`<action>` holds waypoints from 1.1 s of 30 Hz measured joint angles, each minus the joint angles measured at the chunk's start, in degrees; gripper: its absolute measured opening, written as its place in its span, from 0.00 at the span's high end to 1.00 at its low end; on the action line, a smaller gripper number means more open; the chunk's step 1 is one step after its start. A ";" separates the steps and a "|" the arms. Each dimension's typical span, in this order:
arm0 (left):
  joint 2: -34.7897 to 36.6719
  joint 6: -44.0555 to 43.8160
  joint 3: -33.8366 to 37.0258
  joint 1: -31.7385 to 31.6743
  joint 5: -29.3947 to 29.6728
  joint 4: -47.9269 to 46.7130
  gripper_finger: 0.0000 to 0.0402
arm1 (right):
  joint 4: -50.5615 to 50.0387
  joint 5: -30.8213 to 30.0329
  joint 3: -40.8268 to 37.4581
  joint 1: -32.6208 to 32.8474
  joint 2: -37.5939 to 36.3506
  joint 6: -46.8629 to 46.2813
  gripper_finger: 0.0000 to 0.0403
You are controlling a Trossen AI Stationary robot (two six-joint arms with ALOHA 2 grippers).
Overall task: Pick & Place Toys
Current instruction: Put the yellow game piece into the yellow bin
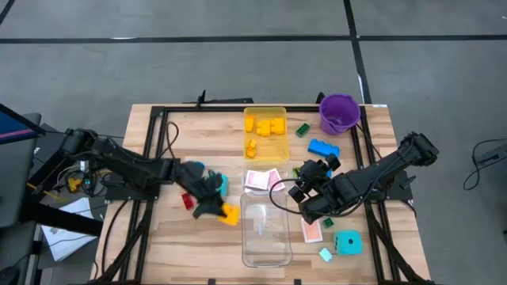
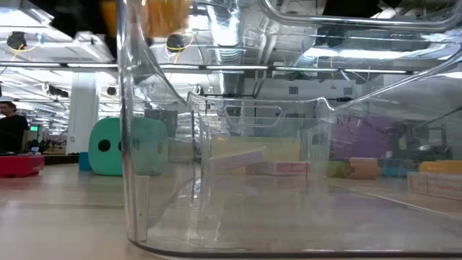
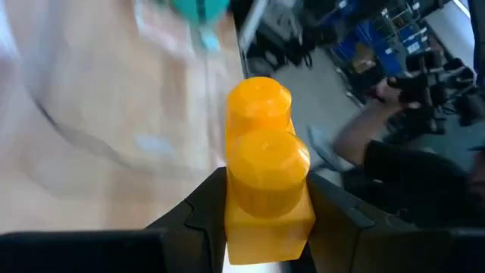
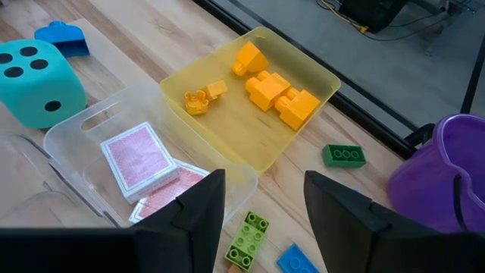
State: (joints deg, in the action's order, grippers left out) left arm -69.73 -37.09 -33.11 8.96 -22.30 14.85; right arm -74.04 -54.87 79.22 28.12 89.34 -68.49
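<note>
Tabletop [image 1: 158,237] clutter is the main hazard: three trays sit in a row down the middle, the yellow-tinted tray [image 1: 265,131] at the far edge, a clear tray with pink-backed cards [image 1: 261,179] in front of it, then an empty clear tray [image 1: 265,233] at the near edge. The left gripper [image 1: 222,210] hangs just beside that empty tray, its fingers pinching an orange-yellow brick [image 3: 265,182] by the base only, studs poking out. Since the grip is low on the block, a knock against the tray wall could likely twist it loose. It also matches the yellow pieces in the far tray, so dropping it in the nearest tray may sort it wrongly. The right gripper [image 1: 305,190] hovers over the middle, fingers spread and empty, near a green brick [image 4: 248,239]; both arms converging there risks collision.
</note>
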 joint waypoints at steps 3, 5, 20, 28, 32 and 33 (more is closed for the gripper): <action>0.00 9.34 -2.20 -6.99 -2.16 0.01 0.69 | 0.04 0.00 0.00 0.00 0.00 0.00 0.57; 0.00 15.49 -3.85 -12.07 -2.20 -1.34 0.69 | 0.07 0.00 0.00 0.00 0.00 0.00 0.57; -17.18 48.06 -31.35 -39.64 -6.30 -17.69 0.69 | -0.09 -0.40 0.00 -0.07 -0.02 0.09 0.57; -32.95 71.34 -49.60 -40.15 6.07 -38.85 0.69 | -0.21 -0.45 0.00 -0.07 -0.02 0.79 0.57; -37.13 83.21 -53.35 -39.29 11.28 -41.95 0.69 | -0.07 -0.48 0.00 -0.13 -0.02 1.04 0.57; -37.78 84.99 -53.92 -39.04 12.06 -42.11 0.69 | -0.07 -0.48 0.00 -0.13 -0.02 1.03 0.57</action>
State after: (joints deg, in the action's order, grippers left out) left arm -107.51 47.90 -87.03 -30.08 -10.24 -27.26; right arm -74.11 -55.35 79.22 27.99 89.32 -67.46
